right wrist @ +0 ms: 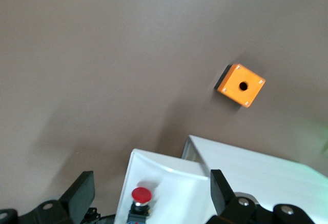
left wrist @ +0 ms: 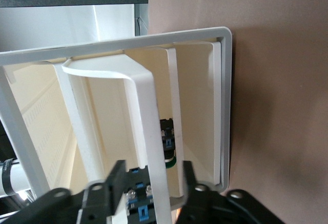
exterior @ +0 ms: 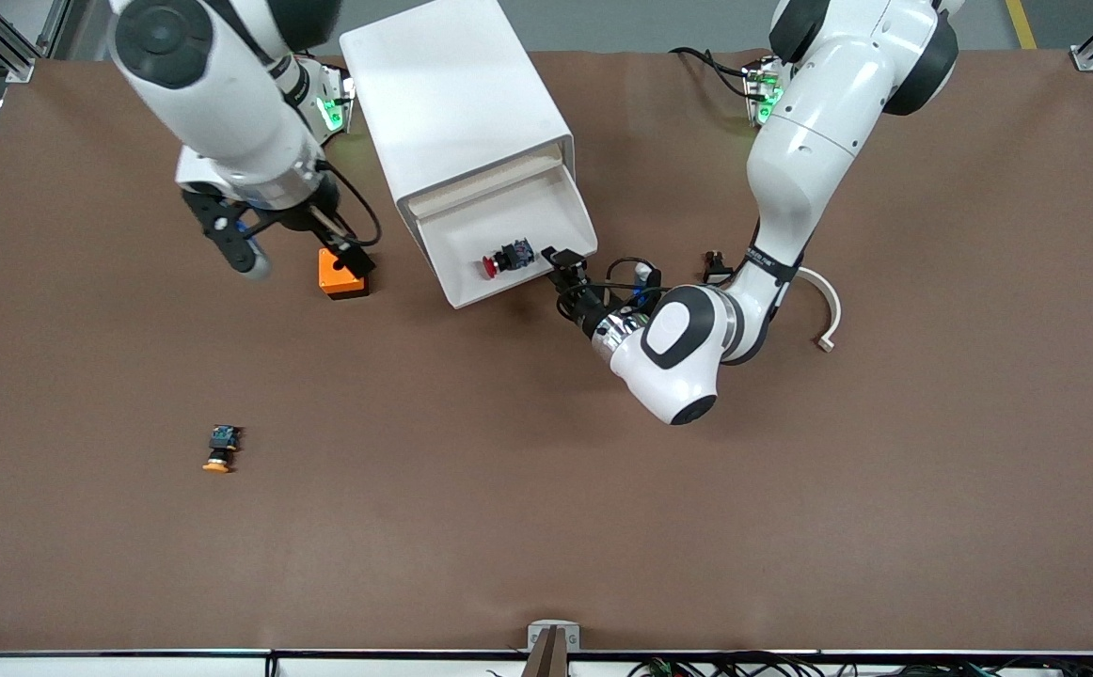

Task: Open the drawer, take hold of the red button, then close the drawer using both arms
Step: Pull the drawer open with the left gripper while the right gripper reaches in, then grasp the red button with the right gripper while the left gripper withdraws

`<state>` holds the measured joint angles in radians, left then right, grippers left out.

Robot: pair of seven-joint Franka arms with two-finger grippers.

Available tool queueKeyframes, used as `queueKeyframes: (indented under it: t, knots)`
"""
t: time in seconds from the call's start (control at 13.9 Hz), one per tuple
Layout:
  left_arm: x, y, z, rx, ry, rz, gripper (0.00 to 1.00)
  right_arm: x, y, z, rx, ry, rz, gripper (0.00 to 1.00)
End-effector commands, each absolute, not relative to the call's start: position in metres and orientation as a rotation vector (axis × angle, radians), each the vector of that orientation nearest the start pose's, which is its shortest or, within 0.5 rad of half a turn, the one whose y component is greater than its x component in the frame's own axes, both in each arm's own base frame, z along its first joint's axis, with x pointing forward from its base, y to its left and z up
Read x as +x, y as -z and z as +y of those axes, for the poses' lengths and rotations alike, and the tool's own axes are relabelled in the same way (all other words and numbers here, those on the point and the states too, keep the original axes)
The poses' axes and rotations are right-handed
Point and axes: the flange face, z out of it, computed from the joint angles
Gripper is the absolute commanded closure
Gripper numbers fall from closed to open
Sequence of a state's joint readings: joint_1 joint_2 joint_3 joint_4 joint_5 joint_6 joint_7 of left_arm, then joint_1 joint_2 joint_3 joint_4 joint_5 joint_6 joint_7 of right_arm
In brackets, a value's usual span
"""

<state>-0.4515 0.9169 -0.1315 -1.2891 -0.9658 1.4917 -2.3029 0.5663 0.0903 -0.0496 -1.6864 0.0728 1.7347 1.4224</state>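
Observation:
The drawer [exterior: 460, 287] stands pulled out of the white cabinet [exterior: 452, 94]. The button [exterior: 507, 258] lies inside it, its red cap [right wrist: 142, 195] toward the right arm's end. My left gripper [exterior: 562, 266] is at the drawer's front. In the left wrist view its fingers [left wrist: 116, 182] stand apart on either side of the white handle bar [left wrist: 148, 131] without touching it. The button's black and blue end [left wrist: 137, 199] shows past that bar. My right gripper [exterior: 294, 250] hangs wide open and empty over the orange box [exterior: 341, 275] beside the cabinet.
An orange-capped button [exterior: 218, 449] lies on the brown table nearer the front camera, toward the right arm's end. A curved white piece [exterior: 827, 315] and a small black part [exterior: 716, 267] lie by the left arm. The orange box [right wrist: 241, 84] has a hole.

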Motion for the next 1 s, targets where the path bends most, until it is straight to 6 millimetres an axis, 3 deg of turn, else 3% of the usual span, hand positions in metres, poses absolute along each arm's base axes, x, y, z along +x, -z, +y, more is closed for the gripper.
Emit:
queueKeyframes:
  t: [0.0, 0.22, 0.29, 0.5, 0.65, 0.79, 0.93]
  knots:
    - [0.549, -0.228, -0.427, 1.625, 1.917, 2.549, 0.01, 0.511, -0.511, 0.325, -2.710, -0.172, 1.457, 0.00]
    - [0.570, -0.237, -0.400, 1.600, 1.868, 2.547, 0.01, 0.501, -0.479, 0.376, -2.668, -0.169, 1.494, 0.00]
    - [0.581, -0.250, -0.389, 1.617, 1.810, 2.546, 0.01, 0.497, -0.466, 0.391, -2.668, -0.168, 1.500, 0.00]
    - [0.597, -0.267, -0.363, 1.710, 1.672, 2.537, 0.01, 0.476, -0.435, 0.416, -2.678, -0.167, 1.493, 0.00]
    - [0.611, -0.296, -0.344, 1.777, 1.510, 2.537, 0.01, 0.459, -0.426, 0.431, -2.693, -0.175, 1.495, 0.00]
    - [0.615, -0.322, -0.335, 1.870, 1.366, 2.508, 0.01, 0.439, -0.410, 0.453, -2.699, -0.171, 1.494, 0.00]
    - [0.616, -0.351, -0.327, 1.992, 1.216, 2.433, 0.01, 0.423, -0.396, 0.462, -2.726, -0.178, 1.483, 0.00]
